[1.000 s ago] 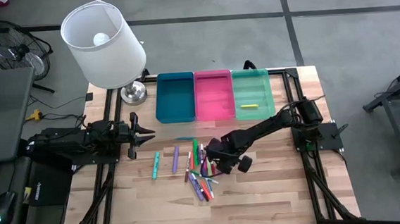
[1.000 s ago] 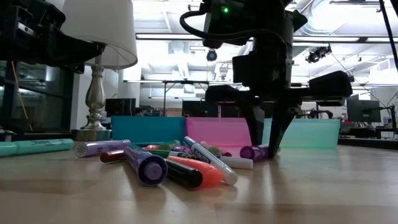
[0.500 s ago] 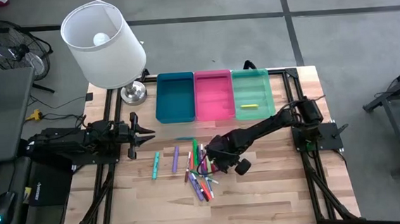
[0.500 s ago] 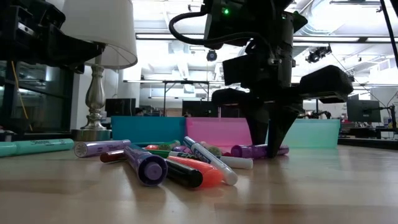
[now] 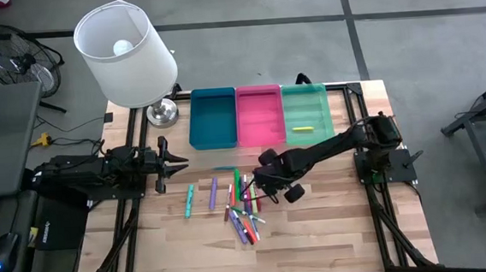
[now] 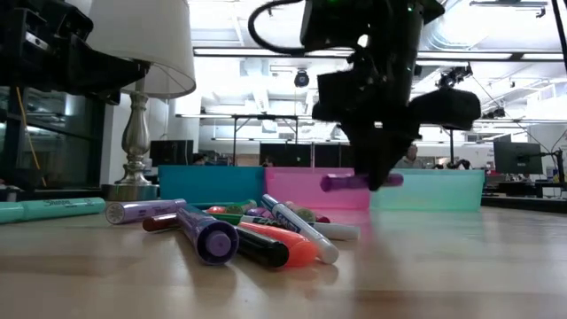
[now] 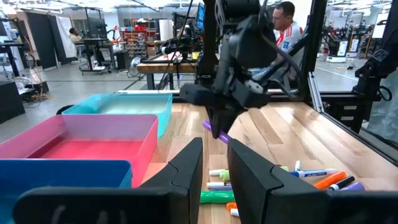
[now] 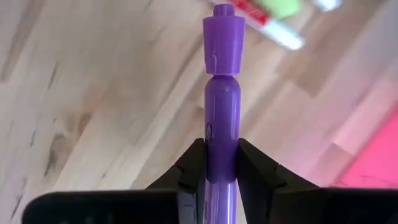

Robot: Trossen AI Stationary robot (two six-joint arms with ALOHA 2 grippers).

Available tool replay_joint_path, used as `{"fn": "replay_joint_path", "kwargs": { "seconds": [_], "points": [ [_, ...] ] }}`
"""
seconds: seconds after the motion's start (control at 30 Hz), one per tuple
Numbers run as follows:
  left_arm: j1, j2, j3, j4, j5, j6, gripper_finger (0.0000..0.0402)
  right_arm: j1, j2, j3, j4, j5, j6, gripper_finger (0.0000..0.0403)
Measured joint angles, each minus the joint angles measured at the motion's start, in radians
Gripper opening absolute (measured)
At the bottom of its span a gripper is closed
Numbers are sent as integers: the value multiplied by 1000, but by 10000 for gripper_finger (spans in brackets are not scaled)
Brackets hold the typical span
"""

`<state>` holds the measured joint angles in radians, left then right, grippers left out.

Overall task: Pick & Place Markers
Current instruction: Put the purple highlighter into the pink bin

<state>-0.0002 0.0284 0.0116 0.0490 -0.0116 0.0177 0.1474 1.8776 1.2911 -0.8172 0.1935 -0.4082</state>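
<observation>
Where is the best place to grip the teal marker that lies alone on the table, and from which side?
Grip the teal marker at mid-barrel, coming straight down from above. It lies flat and apart from the pile, with bare wood along both long sides for the fingers.

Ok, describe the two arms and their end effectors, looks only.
Both arms are dark, near-black, jointed links on dark bases. The left arm lies along the table's left edge; the right arm reaches from the right. A black cable loops above the right arm's wrist, and a green light glows there. Each end effector, left and right, has two dark, wedge-shaped fingers.
</observation>
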Motion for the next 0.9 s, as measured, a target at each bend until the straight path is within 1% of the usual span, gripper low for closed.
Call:
{"fn": "replay_joint_path", "kwargs": {
  "seconds": [0.23, 0.33, 0.67, 0.9],
  "points": [
    [0, 0, 0, 0, 0, 0, 74, -60, -48, 2, 30, 68, 7, 58],
    [0, 0, 0, 0, 0, 0, 74, -87, -52, 19, 39, 66, 1, 58],
    [0, 0, 0, 0, 0, 0, 74, -192, -52, 159, 12, 67, -16, 59],
    [0, 0, 0, 0, 0, 0, 74, -280, -52, 176, 5, 61, -46, 59]
  ]
}}
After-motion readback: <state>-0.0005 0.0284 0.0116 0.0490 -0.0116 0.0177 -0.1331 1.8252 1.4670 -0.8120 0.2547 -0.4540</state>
